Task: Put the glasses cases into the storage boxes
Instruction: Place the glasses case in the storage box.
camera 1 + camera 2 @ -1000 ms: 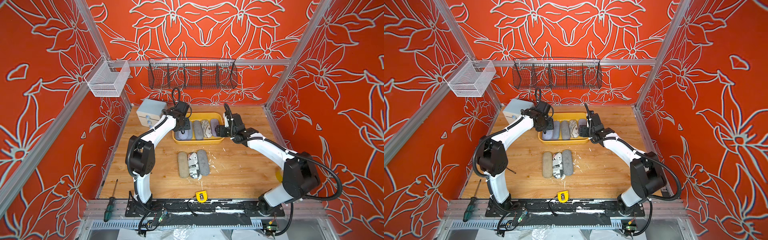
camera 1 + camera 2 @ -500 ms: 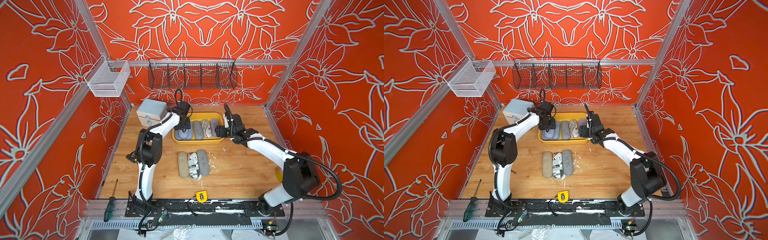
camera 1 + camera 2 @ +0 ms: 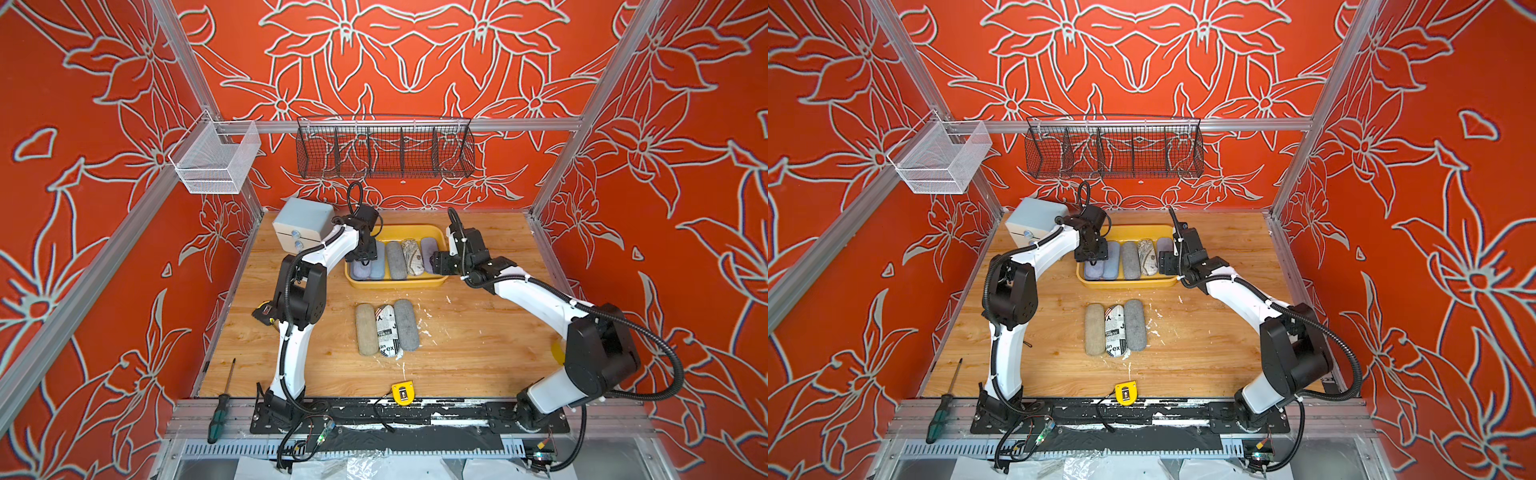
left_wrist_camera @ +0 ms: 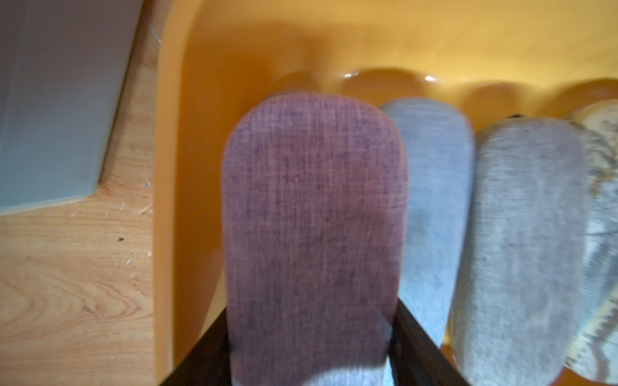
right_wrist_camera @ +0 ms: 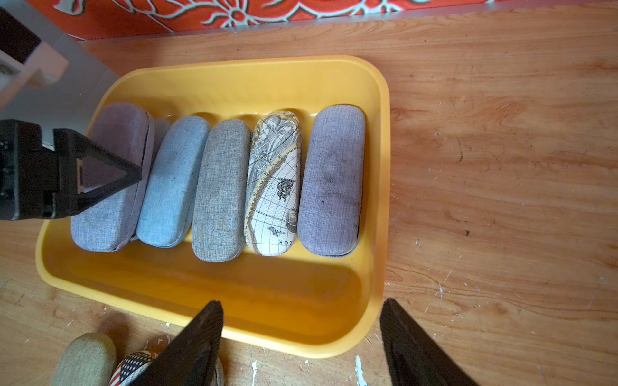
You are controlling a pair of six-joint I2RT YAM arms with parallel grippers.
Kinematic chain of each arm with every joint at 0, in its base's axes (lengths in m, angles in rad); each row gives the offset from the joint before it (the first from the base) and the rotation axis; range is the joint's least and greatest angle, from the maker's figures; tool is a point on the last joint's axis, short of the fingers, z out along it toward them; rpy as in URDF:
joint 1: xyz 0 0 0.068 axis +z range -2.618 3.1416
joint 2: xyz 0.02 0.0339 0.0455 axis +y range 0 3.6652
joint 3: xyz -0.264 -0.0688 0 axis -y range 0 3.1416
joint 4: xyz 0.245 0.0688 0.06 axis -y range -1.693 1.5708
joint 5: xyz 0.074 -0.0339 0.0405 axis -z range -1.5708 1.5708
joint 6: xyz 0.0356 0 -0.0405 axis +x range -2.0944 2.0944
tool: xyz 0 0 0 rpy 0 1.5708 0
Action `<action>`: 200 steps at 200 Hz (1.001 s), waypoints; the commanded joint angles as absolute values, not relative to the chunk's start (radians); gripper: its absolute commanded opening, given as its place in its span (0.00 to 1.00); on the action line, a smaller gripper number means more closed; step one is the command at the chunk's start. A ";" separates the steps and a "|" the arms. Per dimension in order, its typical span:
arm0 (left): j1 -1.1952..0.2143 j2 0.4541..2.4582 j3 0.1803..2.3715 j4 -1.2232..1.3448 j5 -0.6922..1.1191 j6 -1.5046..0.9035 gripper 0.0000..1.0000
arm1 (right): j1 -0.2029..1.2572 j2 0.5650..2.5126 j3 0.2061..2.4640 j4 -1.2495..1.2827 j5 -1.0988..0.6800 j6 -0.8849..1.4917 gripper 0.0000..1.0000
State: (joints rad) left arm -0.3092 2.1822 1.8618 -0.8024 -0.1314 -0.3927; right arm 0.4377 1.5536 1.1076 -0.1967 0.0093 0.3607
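Both top views: we are counting at least five cases in the shallow yellow plastic tray (image 3: 395, 284); tan fabric case (image 3: 366, 330), newsprint-printed case (image 3: 386, 331) and grey fabric case (image 3: 406, 325) are waiting outside it | left wrist: left gripper (image 4: 312, 310) is clasping the oblong lavender fabric case (image 4: 314, 200) between its fingers (image 4: 411, 334), inside the tray's end | right wrist: right gripper (image 5: 301, 302) is hanging wide and empty above the tray's rim

Bright, even overhead light; both top views bow at the edges. Left wrist view smeared: lavender case (image 4: 314, 217) at the left hand (image 4: 311, 337) soft, glare spots on the yellow tray (image 4: 368, 40) beyond. Right wrist view sharp, soft shadow ahead of the right hand (image 5: 301, 302).
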 commanded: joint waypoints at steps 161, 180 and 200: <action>-0.327 1.694 1.641 -0.748 0.018 -0.487 0.97 | 0.436 1.587 1.120 -0.190 -0.012 0.383 0.76; -0.360 1.577 1.495 -0.720 -0.022 -0.524 0.98 | 0.436 1.585 1.120 -0.188 -0.011 0.383 0.76; -0.401 1.464 1.357 -0.716 -0.057 -0.554 0.99 | 0.435 1.587 1.121 -0.190 -0.017 0.387 0.76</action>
State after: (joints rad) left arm -0.3553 1.5536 1.4895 -0.7204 -0.0082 -0.4923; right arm 0.4377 1.5764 1.1080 -0.1967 -0.0017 0.3717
